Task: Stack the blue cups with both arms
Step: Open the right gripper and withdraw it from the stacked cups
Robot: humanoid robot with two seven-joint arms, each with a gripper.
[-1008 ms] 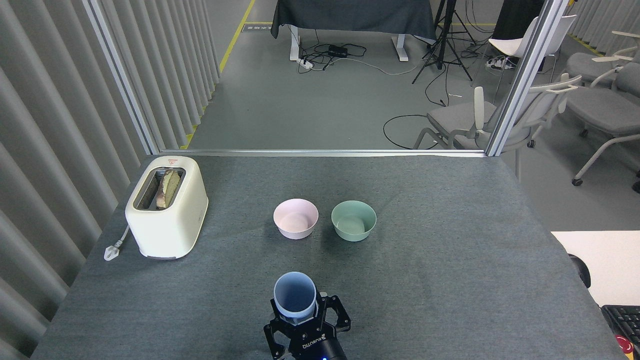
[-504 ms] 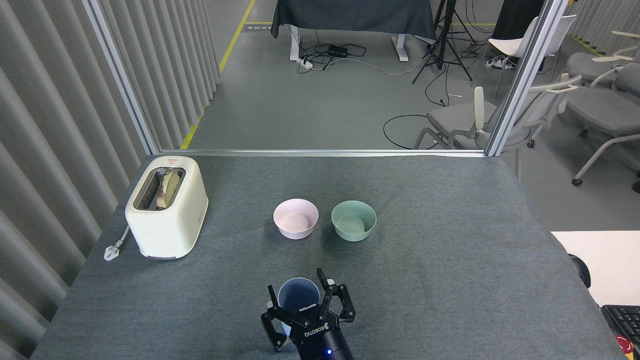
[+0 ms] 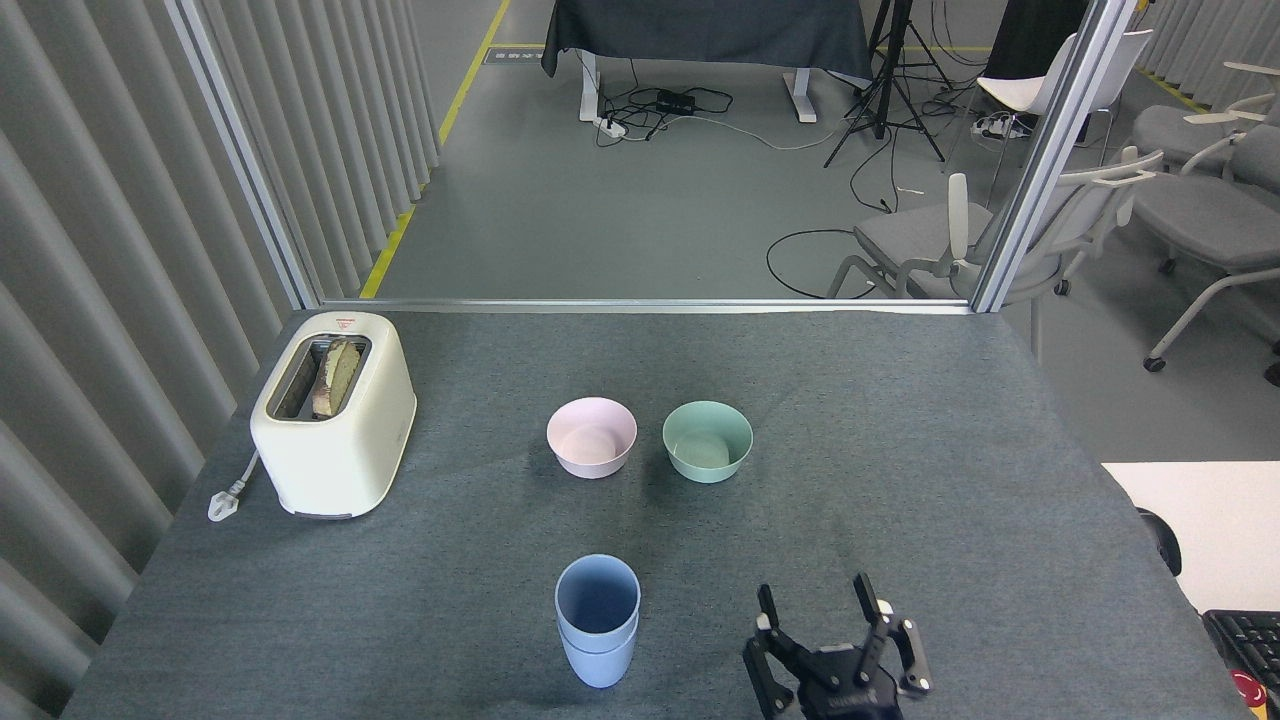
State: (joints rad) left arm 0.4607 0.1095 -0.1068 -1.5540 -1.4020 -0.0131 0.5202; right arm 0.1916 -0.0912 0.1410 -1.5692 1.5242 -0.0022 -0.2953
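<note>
Two blue cups (image 3: 598,620) stand nested one inside the other near the table's front edge, upright, with the inner cup's rim a little above the outer one's. My right gripper (image 3: 812,588) is to the right of the stack and apart from it. It is open, its two thin black fingers (image 3: 765,603) spread wide with nothing between them. My left gripper is out of view.
A pink bowl (image 3: 591,436) and a mint-green bowl (image 3: 707,440) sit side by side behind the cups. At the far left stands a cream toaster (image 3: 333,426) holding bread, its plug (image 3: 224,500) lying on the grey cloth table (image 3: 900,450).
My gripper lowered the upper cup into the other one, let go of it and moved away to the right. The cups now stand free as a stack.
</note>
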